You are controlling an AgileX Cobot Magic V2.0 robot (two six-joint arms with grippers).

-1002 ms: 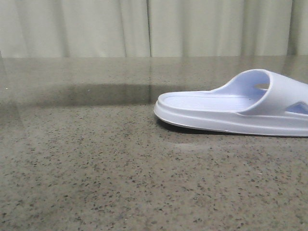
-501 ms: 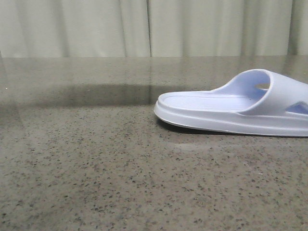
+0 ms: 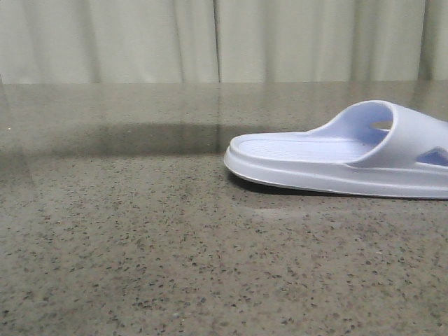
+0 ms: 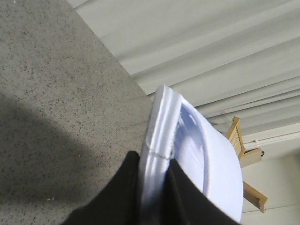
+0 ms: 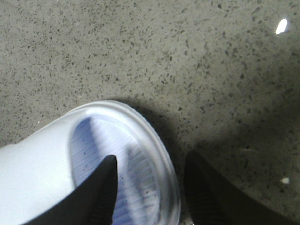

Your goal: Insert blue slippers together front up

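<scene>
On our left arm, the left gripper [image 4: 154, 183] has its two dark fingers [image 4: 117, 197] closed on the edge of one blue slipper [image 4: 197, 159], the sole rim pinched between them and the strap bulging out past the far finger. This slipper hangs clear of the speckled stone table [image 4: 42, 93], and we see it only in the left wrist view. We judge this hold thin: only the rim sits between the pads, so soft foam could bend or slide out once the slipper is pushed against its mate.

Further right, the second slipper [image 3: 343, 157] lies flat on the table [image 3: 140, 245], sole down. In the right wrist view the right gripper [image 5: 150, 187] straddles one rounded end of this slipper [image 5: 122, 154], one finger [image 5: 101, 192] over the ribbed footbed inside the rim, the other outside on the table side. The fingers stand apart with the rim between them, not yet closed. We judge that closing from here could catch only the lip, or press the end down and tip or skid the slipper on the smooth stone, spoiling the alignment for nesting.
</scene>
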